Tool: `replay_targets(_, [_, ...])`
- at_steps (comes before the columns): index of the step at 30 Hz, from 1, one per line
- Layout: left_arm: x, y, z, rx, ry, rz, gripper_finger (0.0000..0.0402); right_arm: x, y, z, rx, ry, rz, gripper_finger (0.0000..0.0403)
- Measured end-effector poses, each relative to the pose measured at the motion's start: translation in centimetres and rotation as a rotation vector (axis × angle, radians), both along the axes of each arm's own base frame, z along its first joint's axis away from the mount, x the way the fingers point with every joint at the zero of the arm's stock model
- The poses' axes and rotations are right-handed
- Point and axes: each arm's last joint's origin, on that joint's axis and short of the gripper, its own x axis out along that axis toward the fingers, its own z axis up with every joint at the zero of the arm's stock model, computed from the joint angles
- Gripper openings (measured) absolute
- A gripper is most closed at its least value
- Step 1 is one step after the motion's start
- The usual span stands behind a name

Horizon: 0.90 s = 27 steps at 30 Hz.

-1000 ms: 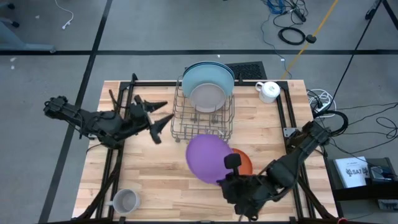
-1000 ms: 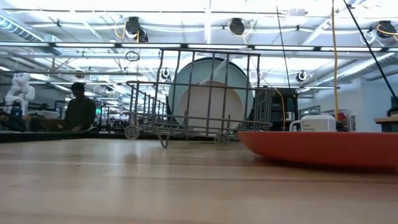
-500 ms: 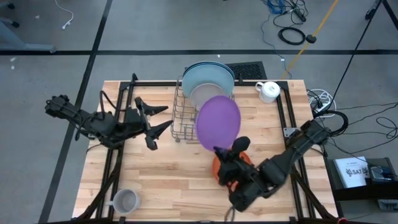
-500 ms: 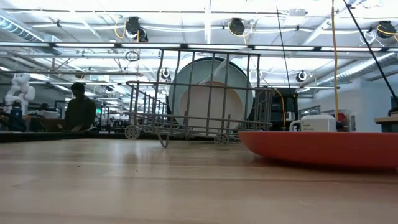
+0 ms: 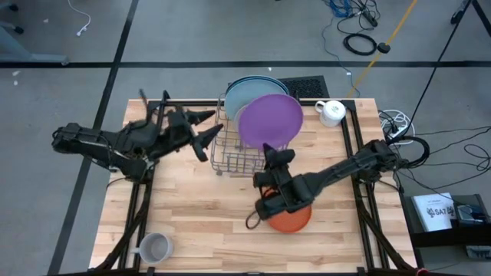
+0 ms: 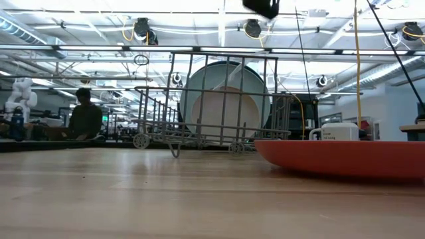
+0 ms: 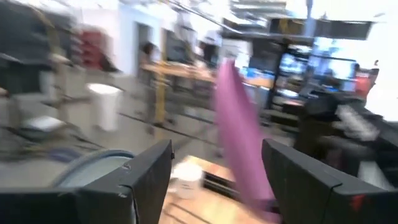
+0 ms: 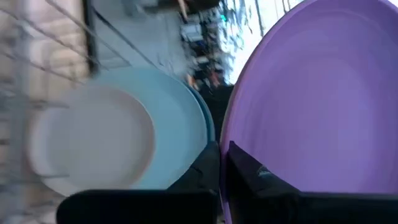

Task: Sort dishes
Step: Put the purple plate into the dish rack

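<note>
right pincer (image 5: 270, 150) clenched on the rim of the purple plate (image 5: 270, 120), plate raised above the pincer and hanging over the wire rack (image 5: 249, 149). light blue plates (image 5: 247, 93) and plain white plate (image 6: 222, 114) stand in the rack, orange plate (image 5: 289, 219) flat on the worktop (image 5: 199, 215) near the rack. left pincer (image 5: 205, 130) released, fingers spread, just beside the rack.

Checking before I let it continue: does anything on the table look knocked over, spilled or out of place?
Nothing stands out. The right tool holds the purple plate above the rack; three plates stand upright inside, the orange plate lies flat, the white mug sits upside down and the grey mug upright.
</note>
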Motion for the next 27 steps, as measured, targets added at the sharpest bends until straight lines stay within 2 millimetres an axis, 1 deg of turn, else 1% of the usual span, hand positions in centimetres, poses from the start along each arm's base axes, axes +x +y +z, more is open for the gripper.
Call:
replay_targets(3, [0.7,1.5,0.9,-0.041,0.031,-0.123,0.0243,0.3,-1.7,-0.9,-0.051,0.037,-0.056,0.0001])
replay_targets(5, [1.2,2.5,1.6,-0.063,0.064,-0.17,0.0242,0.4,-2.6,-1.3,-0.062,0.052,-0.083,0.0001])
replay_targets(10, [2.7,4.7,2.6,-0.07,0.17,-0.176,0.0242,0.7,-4.0,-1.6,-0.062,0.055,-0.122,0.0001])
replay_targets(12, [3.5,5.7,2.7,-0.064,0.208,-0.177,0.0242,0.8,-4.3,-1.6,-0.056,0.047,-0.13,0.0001])
replay_targets(15, [4.7,7.2,2.9,-0.075,0.219,-0.152,0.0241,1.0,-4.4,-1.6,-0.053,0.033,-0.135,0.0001])
replay_targets(18, [6.0,8.7,2.7,-0.086,0.237,-0.11,0.0241,1.0,-4.4,-1.6,-0.052,0.031,-0.135,0.0001])
replay_targets(21, [7.2,9.7,2.1,-0.11,0.254,-0.132,0.0241,1.0,-4.4,-1.6,-0.05,0.03,-0.134,0.0001])
replay_targets(24, [8.4,10.3,1.6,-0.131,0.257,-0.185,0.0241,1.0,-4.4,-1.6,-0.048,0.027,-0.134,0.0001])
replay_targets(27, [9.2,10.8,0.8,-0.14,0.283,-0.168,0.023,1.0,-4.4,-1.6,-0.043,0.022,-0.133,0.0001])
